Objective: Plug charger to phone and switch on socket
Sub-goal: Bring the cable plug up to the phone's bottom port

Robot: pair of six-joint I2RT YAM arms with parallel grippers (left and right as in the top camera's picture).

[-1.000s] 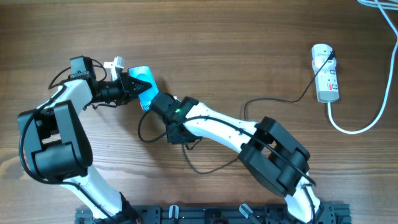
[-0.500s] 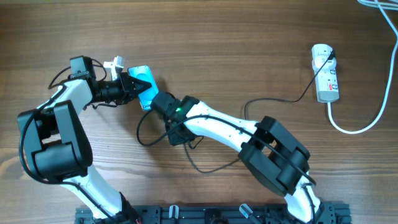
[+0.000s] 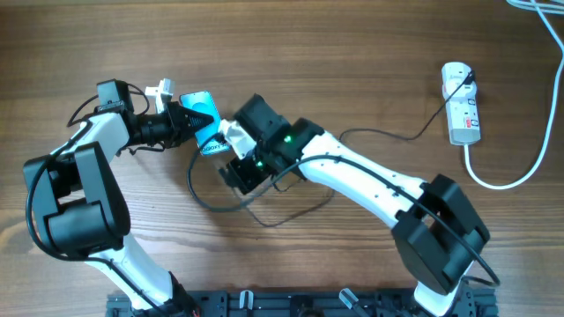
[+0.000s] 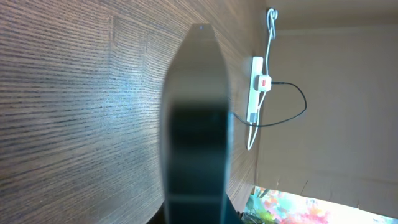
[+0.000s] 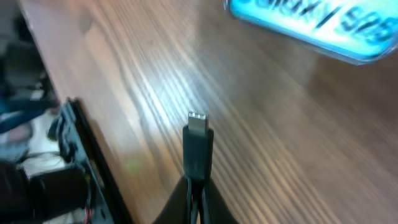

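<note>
The greatest risk is judged to lie with the phone (image 3: 199,117), which is gripped across its middle by the closed left tool (image 3: 187,123). If it is pushed endwise by the plug, it could be twisted or slid in that grip, and the port would be carried out of line. In the left wrist view only a blurred dark shape is seen between the fingers, so the firmness of the hold cannot be told.

The charger (image 5: 198,154) is pinched just behind its plug by the closed right tool (image 5: 198,183). Its slack lies looped on the surface (image 3: 352,53) under the right arm, where it could be snagged or dragged. The silvery connector tip (image 5: 197,116) is seen apart from the phone and not aimed at the near edge; a skewed approach could jam or bend it. Which edge bears the port cannot be made out.

The socket (image 3: 462,106) lies well apart at the far right of the surface, with the charger's black plug in it and a thick white lead (image 3: 502,183) curving away beside it. Its switch, taken to be the red marking (image 4: 263,81), is not reachable while both tools are occupied.
</note>
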